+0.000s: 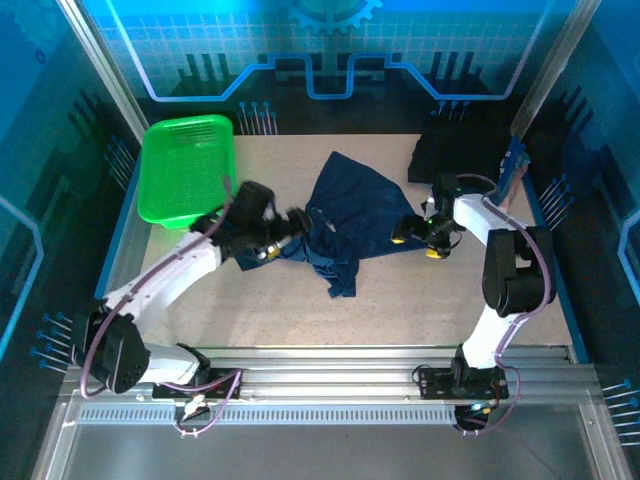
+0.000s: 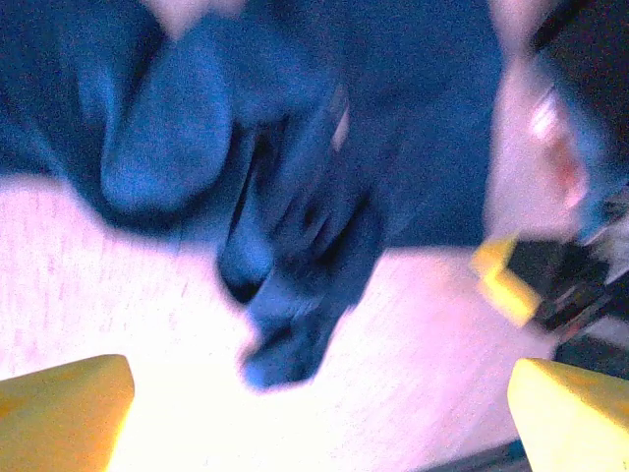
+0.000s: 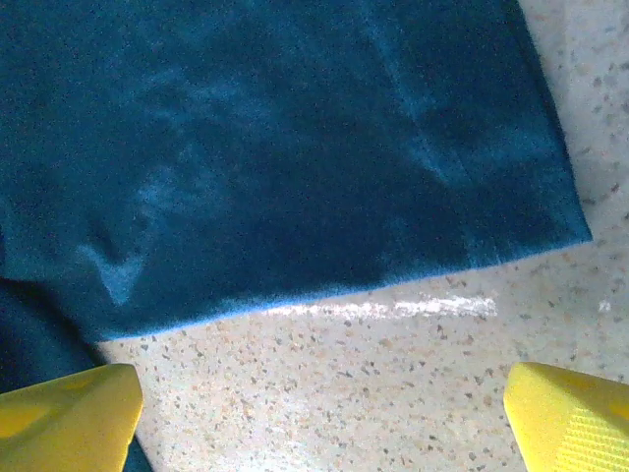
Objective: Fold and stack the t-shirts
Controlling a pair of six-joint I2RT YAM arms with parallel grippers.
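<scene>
Blue-lit panels walled the cell on three sides, and a pale speckled worktop filled the floor of it, bounded by blue side rails and a metal rail at the near edge. Most of the bare room lay along the near half, between the cloth and that rail, with a further strip along the far edge.

A bright green mesh basket sat in the far-left corner, well apart from the cloth. Near the middle lay the navy t-shirt, unfolded and rumpled. Its long axis ran roughly left to right, with a narrow tail pointing toward the arm bases and a wider lobe spread to the right. A near-black t-shirt lay in the far-right corner against the side rail.

The left gripper sat at the navy shirt's bunched left edge. In the blurred left wrist view its jaws stood wide apart over bare worktop, with the bunched cloth just ahead and nothing between them. The right gripper hung at the shirt's right side. In its wrist view the yellow fingertips were spread wide, empty, just short of a straight hem.
</scene>
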